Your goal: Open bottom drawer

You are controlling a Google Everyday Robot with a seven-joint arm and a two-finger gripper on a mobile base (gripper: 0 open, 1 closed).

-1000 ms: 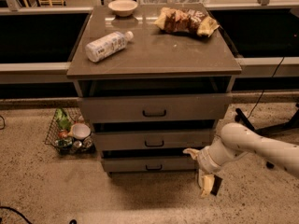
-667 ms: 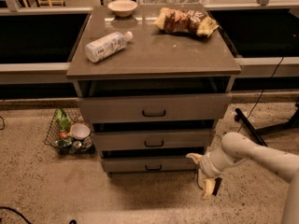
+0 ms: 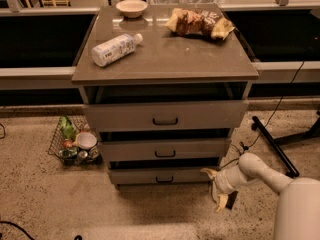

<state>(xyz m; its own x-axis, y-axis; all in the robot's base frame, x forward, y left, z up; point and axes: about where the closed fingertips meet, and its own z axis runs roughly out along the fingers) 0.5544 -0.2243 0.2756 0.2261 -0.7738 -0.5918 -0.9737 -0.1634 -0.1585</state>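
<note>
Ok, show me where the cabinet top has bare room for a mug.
The front strip of the cabinet top, between the bottle and the right edge, is bare; so is the middle, between bottle and chip bags. The back is crowded by the bowl and bags. The gripper hangs low, right of the bottom drawer.

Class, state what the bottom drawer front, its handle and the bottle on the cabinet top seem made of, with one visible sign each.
The bottom drawer: probably laminated board, matte grey-brown, flat and grainless. Its handle: metal or plastic, a thin black bar. The bottle: seemingly plastic, with a pale label and white cap. The gripper hangs near the floor beside that drawer.
</note>
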